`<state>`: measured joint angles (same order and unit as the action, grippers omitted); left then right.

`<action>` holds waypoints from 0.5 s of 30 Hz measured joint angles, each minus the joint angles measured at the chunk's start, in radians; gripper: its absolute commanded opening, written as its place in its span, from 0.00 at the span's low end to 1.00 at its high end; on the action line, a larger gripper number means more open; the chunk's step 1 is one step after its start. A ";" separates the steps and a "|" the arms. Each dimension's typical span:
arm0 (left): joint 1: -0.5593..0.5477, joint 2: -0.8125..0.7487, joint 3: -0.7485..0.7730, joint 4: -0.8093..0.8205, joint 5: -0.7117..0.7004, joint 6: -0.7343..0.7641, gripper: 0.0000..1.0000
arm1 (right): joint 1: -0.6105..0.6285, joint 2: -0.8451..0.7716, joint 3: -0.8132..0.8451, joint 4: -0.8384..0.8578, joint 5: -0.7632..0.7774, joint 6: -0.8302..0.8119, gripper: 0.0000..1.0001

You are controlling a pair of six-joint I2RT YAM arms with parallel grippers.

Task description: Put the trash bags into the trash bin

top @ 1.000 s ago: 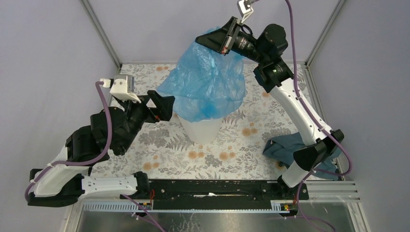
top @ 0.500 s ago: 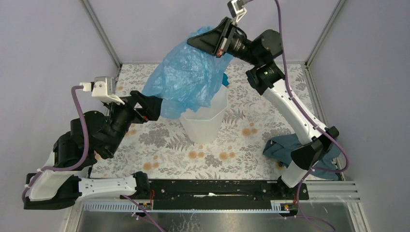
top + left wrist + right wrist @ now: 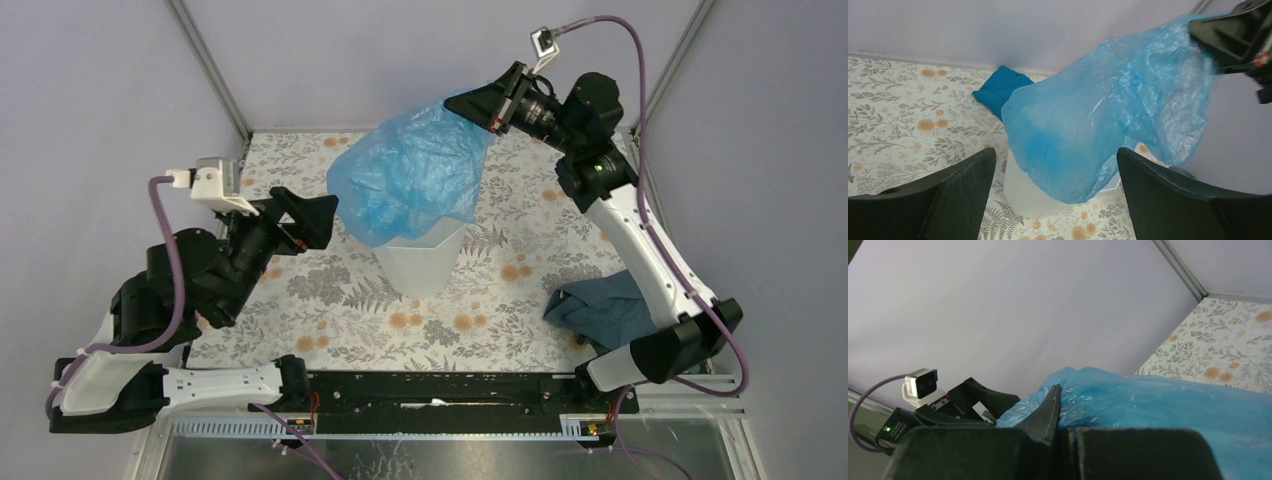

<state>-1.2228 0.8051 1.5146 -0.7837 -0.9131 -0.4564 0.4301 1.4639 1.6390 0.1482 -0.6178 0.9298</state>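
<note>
Trash bag (image 3: 415,180): thin, see-through light-blue film, hanging from its upper right corner and spread over the bin's mouth; whether any of it is inside cannot be told.
Trash bin (image 3: 425,265): tall, faceted white plastic, upright at mid-table, its top mostly hidden by the bag.
Right gripper (image 3: 476,101): raised near the middle, fingers pinched together on the bag's top edge.
Left gripper (image 3: 328,218): just left of the bag, jaws wide apart, holding nothing.
Teal cloth (image 3: 998,90): on the table beyond the bin.
Grey-blue cloth (image 3: 600,305): near right.
</note>
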 measured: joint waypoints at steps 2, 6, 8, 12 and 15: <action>0.000 0.030 0.001 0.001 0.001 0.003 0.92 | 0.002 -0.039 0.000 -0.029 0.005 -0.037 0.00; 0.000 0.109 0.014 0.009 0.011 0.023 0.79 | 0.003 -0.076 0.000 -0.067 0.005 -0.079 0.00; 0.000 0.173 0.039 0.016 0.017 0.039 0.74 | 0.003 -0.076 0.000 -0.090 0.005 -0.097 0.00; 0.039 0.313 0.081 0.034 0.049 0.069 0.71 | 0.003 -0.076 0.000 -0.154 0.010 -0.134 0.00; 0.135 0.400 0.079 0.042 0.144 0.064 0.66 | 0.003 -0.080 -0.008 -0.184 0.025 -0.156 0.00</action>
<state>-1.0878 1.2049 1.5940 -0.7418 -0.7689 -0.3920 0.4332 1.3842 1.6306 -0.0357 -0.5926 0.7734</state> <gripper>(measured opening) 0.706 0.011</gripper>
